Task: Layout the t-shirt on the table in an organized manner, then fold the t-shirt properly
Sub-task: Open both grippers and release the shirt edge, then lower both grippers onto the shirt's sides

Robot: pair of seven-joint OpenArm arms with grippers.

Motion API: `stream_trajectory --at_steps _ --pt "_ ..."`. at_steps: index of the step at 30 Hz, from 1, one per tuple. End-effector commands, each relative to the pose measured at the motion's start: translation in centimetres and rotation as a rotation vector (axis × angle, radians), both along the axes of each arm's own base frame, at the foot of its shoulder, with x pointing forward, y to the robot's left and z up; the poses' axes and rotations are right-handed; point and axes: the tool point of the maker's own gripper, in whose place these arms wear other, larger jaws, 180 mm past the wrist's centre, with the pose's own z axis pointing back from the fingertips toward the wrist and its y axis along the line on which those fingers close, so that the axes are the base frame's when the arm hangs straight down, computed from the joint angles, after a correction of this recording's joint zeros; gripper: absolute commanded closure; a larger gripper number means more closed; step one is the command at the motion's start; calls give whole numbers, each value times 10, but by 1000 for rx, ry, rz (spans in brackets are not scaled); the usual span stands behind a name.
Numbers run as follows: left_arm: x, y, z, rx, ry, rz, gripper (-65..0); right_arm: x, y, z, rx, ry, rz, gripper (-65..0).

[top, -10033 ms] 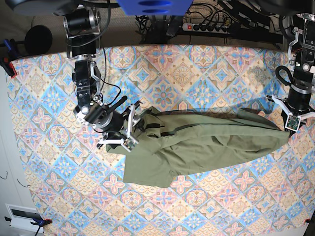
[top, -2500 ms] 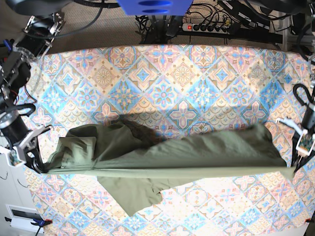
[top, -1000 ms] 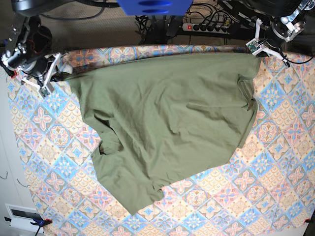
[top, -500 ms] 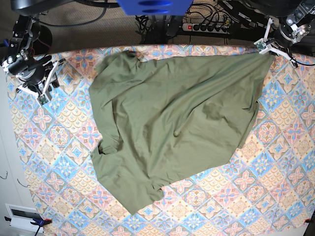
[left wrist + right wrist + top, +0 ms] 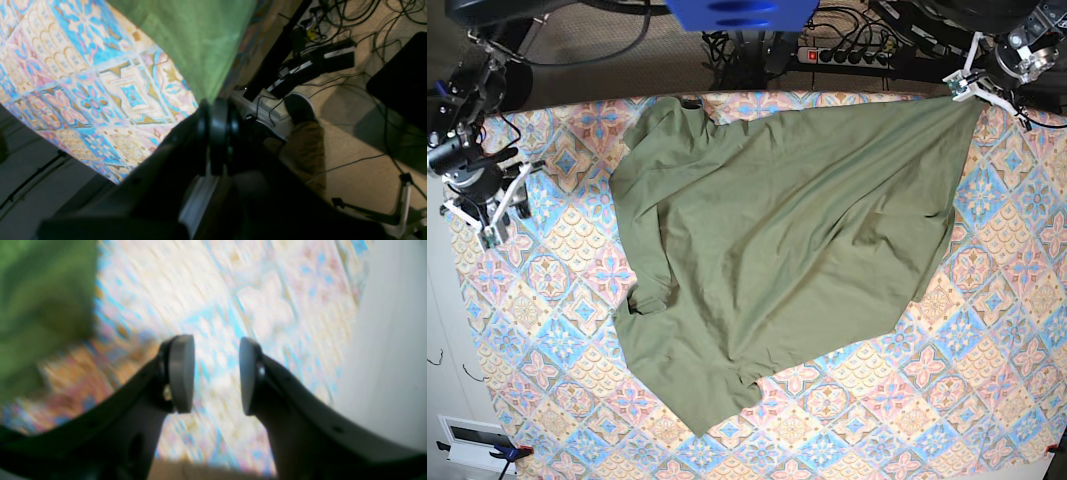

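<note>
The t-shirt [image 5: 777, 250] is lying spread and skewed on the worktop [image 5: 987, 380], running from far right corner toward near left. The left pincer [image 5: 972, 88] is clamping the far right corner. The right pincer [image 5: 482, 205] is standing open and empty, with the shirt well apart toward the worktop's middle.

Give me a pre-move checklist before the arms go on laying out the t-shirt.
1. Left gripper clamped on the t-shirt corner: ok.
2. Right gripper open with nothing between its pads: ok.
3. Right gripper off the cloth, over bare table: ok.
4. T-shirt spread flat: not ok, the edge on the right gripper's side is bunched and rumpled.
5. T-shirt fully on the table: cannot tell at the far edge.
</note>
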Motion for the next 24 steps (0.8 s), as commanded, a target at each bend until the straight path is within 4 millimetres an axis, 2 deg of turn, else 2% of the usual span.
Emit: stream_trajectory --at_steps 1,2,4,8,11,14,17,20,21,24 --pt "7 1 5 12 -20 -8 0 16 4 19 -4 -72 27 -216" --pt "5 0 4 9 -15 -10 0 21 10 21 -1 -80 46 -216" --pt "1 -1 2 -2 -9 9 -56 31 22 24 3 -93 82 -214" --pt "-7 -5 -2 -28 -6 57 -227 47 35 35 5 -131 124 -214" --pt "-8 -6 -3 -36 -3 66 -352 48 31 33 -31 -121 114 -214" --pt "-6 -8 -3 -50 -30 105 -373 47 34 27 -30 -114 97 -216" --pt "34 -9 8 -95 -194 219 -373 47 43 22 1 -113 94 -217" --pt "66 -5 23 -147 -359 360 -375 49 63 15 30 -105 130 -218" --pt "75 -3 28 -166 -408 409 -375 55 71 18 36 -118 149 -218" --pt "110 -9 43 -236 -549 494 -375 87 90 45 51 -202 195 -218"
